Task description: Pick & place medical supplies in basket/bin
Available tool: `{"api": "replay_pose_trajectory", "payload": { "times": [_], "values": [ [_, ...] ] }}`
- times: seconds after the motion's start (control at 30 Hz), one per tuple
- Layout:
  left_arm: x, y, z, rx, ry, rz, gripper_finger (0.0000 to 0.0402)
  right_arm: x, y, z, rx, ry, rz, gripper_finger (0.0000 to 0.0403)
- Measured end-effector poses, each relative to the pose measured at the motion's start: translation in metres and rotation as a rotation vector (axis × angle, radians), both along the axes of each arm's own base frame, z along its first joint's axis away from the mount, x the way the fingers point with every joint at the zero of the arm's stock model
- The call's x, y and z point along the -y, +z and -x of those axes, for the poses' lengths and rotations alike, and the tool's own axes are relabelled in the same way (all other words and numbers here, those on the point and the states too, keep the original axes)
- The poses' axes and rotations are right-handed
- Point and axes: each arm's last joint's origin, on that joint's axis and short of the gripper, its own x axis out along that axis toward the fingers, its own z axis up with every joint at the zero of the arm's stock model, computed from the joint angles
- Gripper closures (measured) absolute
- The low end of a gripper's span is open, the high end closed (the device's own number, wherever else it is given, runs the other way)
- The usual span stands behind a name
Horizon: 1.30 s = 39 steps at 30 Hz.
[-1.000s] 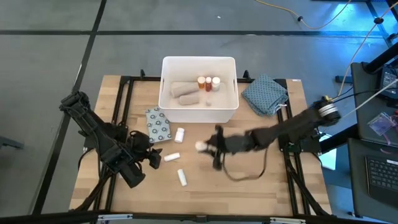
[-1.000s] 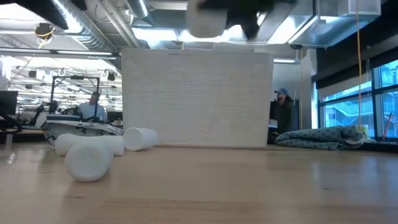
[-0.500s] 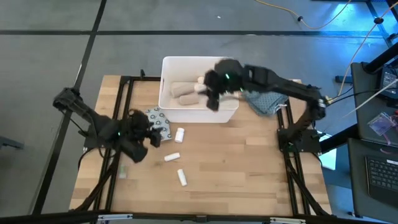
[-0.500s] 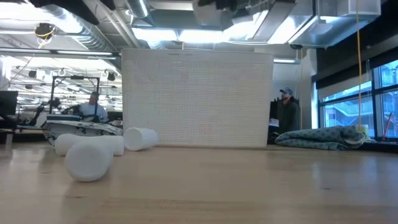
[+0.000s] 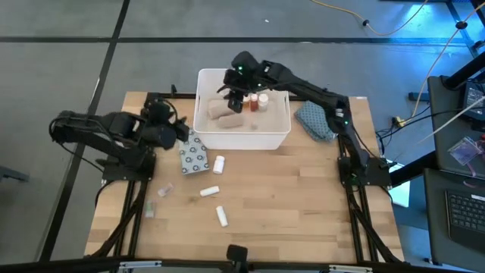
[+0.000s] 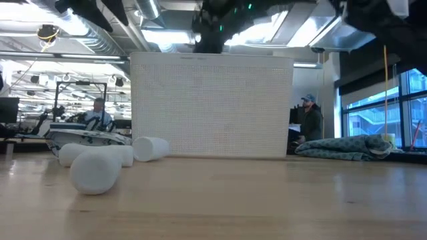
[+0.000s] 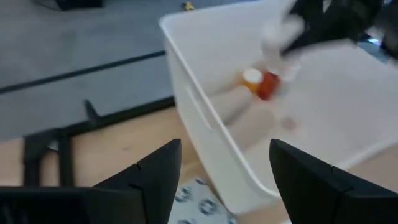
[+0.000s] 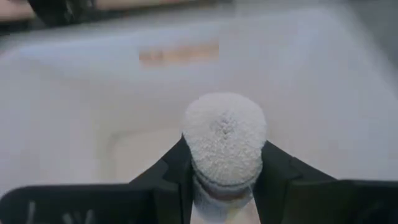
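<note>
Here the right gripper (image 8: 225, 186) hangs over the far left part of the white bin (image 5: 280, 138), fingers clamped on a white roll (image 8: 225, 138) directly above its floor; the left gripper (image 7: 225, 177), fingers apart, waits left of it

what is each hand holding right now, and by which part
The right hand grips a white roll by its sides, over the bin. The left hand is open, holding nothing.

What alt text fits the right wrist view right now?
The right tool grips a white roll end-on between its two dark fingers, held over the inside of the white bin. Nothing else is clearly visible.
</note>
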Motion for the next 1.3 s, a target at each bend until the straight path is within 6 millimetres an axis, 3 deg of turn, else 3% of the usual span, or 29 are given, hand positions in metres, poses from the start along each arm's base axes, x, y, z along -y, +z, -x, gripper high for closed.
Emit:
{"api": "replay_pose_trajectory", "payload": {
  "times": [0.2, 0.47, 0.83, 1.17, 1.3],
  "values": [
    [-0.019, 0.003, 0.007, -0.067, 0.060, -0.042, 0.0167, 0.014, -0.066, -0.011, -0.222, 0.017, -0.082, 0.0289],
    [-0.035, 0.003, 0.011, -0.171, 0.098, -0.059, 0.0167, 0.019, -0.118, -0.021, -0.351, 0.039, -0.132, 0.0289],
    [-0.047, 0.001, 0.014, -0.211, 0.121, -0.020, 0.0167, 0.010, -0.125, -0.026, -0.362, 0.082, -0.131, 0.0268],
    [-0.047, 0.001, 0.013, -0.209, 0.112, -0.008, 0.0167, 0.001, -0.125, -0.031, -0.342, 0.123, -0.161, 0.0148],
    [-0.046, 0.000, 0.013, -0.204, 0.088, 0.023, 0.0167, 0.002, -0.112, -0.030, -0.312, 0.113, -0.151, 0.0117]
  ]
}}
